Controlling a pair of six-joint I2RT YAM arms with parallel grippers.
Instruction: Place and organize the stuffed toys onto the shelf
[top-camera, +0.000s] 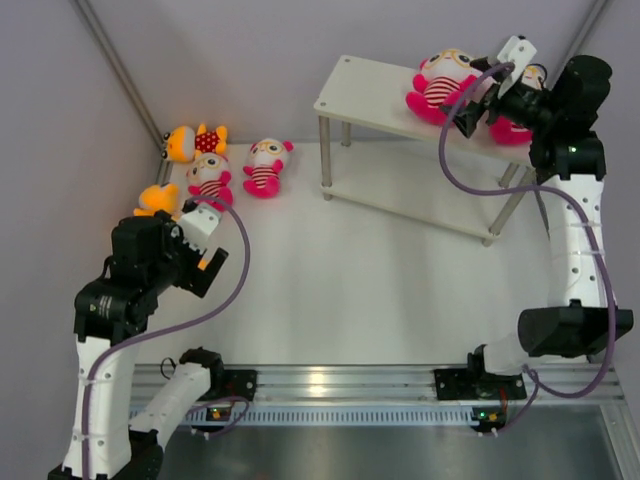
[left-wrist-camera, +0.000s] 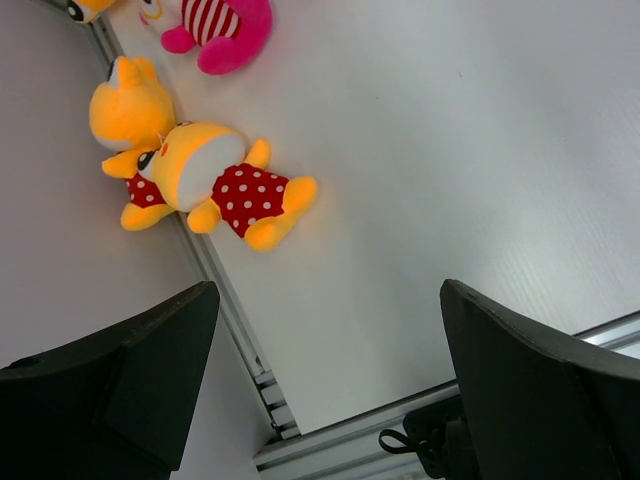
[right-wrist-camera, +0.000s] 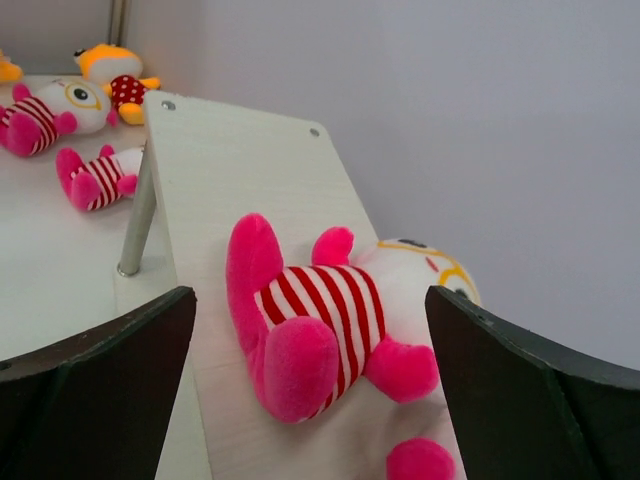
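On the top board of the shelf (top-camera: 370, 85) lies a pink striped stuffed toy (top-camera: 440, 85) (right-wrist-camera: 330, 320). My right gripper (top-camera: 468, 102) (right-wrist-camera: 308, 295) hovers open over it, a jaw on each side and neither touching. A second pink toy (top-camera: 512, 132) (right-wrist-camera: 420, 460) lies beside it, mostly hidden by the gripper. On the table at the left lie three orange toys (top-camera: 185, 143) (top-camera: 158, 198) and two pink ones (top-camera: 210, 178) (top-camera: 265, 167). My left gripper (top-camera: 205, 245) (left-wrist-camera: 330, 300) hangs open and empty, short of an orange dotted toy (left-wrist-camera: 215, 185).
The shelf's lower board (top-camera: 420, 190) holds nothing. A metal frame post (top-camera: 120, 70) runs along the back left by the toys. The aluminium rail (top-camera: 340, 385) carrying both arm bases crosses the near edge.
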